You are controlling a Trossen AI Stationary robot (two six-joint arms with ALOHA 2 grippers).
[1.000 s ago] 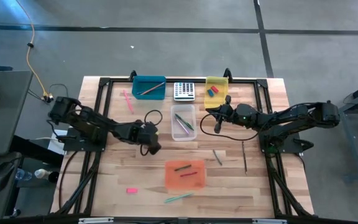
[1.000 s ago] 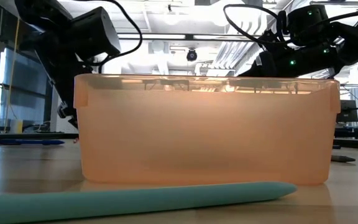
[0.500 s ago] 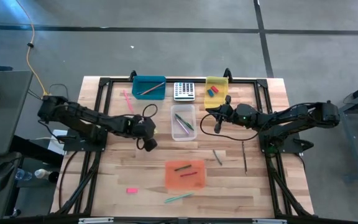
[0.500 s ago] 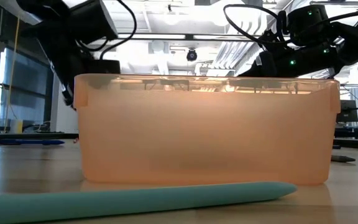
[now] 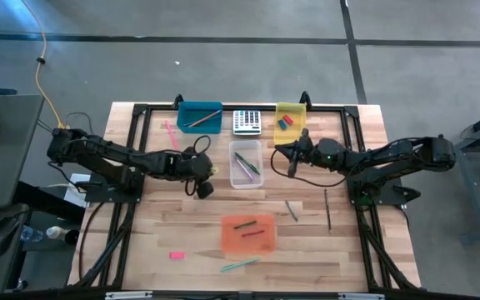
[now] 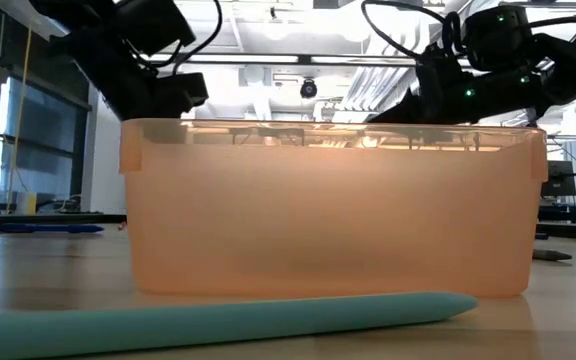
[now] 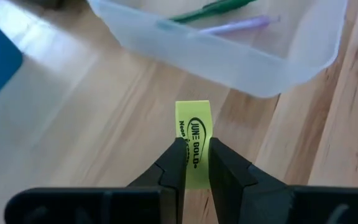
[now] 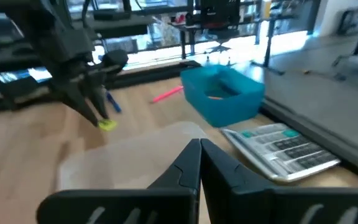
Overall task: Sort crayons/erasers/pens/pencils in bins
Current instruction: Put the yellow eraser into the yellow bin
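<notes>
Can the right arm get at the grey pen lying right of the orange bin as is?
Probably yes. The right tool is shut and empty, hovering by the clear bin; the grey pen lies on bare table with nothing beside it.

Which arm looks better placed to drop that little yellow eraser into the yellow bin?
Right, probably. The left gripper already pinches the yellow eraser beside the clear bin. The right gripper is shut and empty, but nearer the yellow bin.

Yellow eraser with black lettering, pale wood table

Teal bin, yellow bin, clear bin, orange bin; green pen, purple pen.
</notes>
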